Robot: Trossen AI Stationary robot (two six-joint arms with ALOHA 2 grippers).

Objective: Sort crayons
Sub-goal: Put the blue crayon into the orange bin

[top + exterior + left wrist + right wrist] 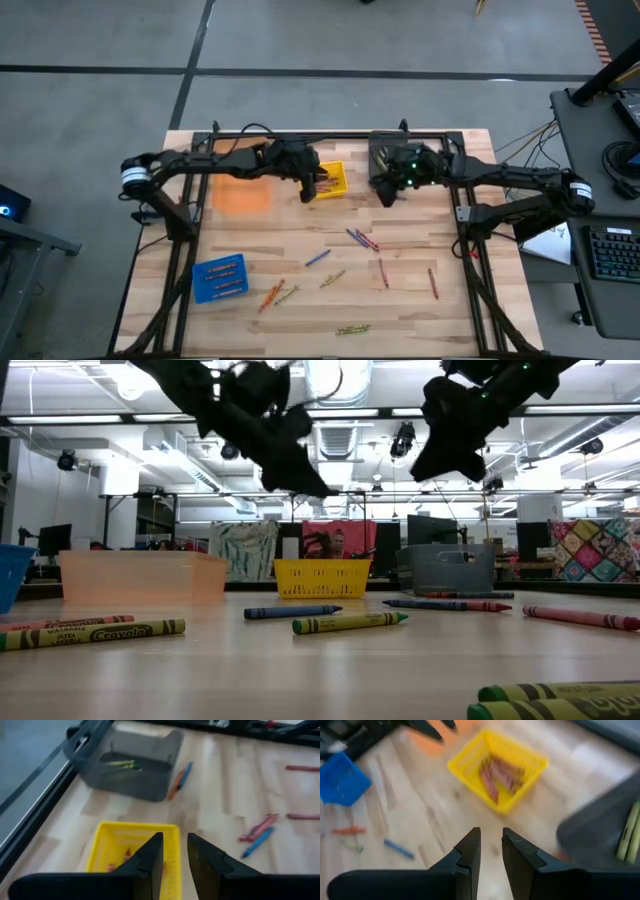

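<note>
Crayons lie scattered on the wooden table: a blue one (318, 257), a blue and red pair (362, 239), red ones (383, 272) (433, 283), olive ones (332, 278) (352, 329) and an orange one (272, 293). My left gripper (318, 188) hangs above the yellow bin (130, 845), which holds red crayons (500, 772). Its fingers (175, 852) stand a narrow gap apart with nothing between them. My right gripper (386, 195) hangs by the near side of the grey bin (395, 160), which holds olive-green crayons (120, 764). Its fingers (491, 847) stand a narrow gap apart, also with nothing between them.
An orange bin (243, 192) stands left of the yellow one at the far side. A blue bin (220, 278) with crayons in it stands at the near left. A dark frame (330, 133) runs along the far edge and both sides. Bare wood lies between the bins and the scattered crayons.
</note>
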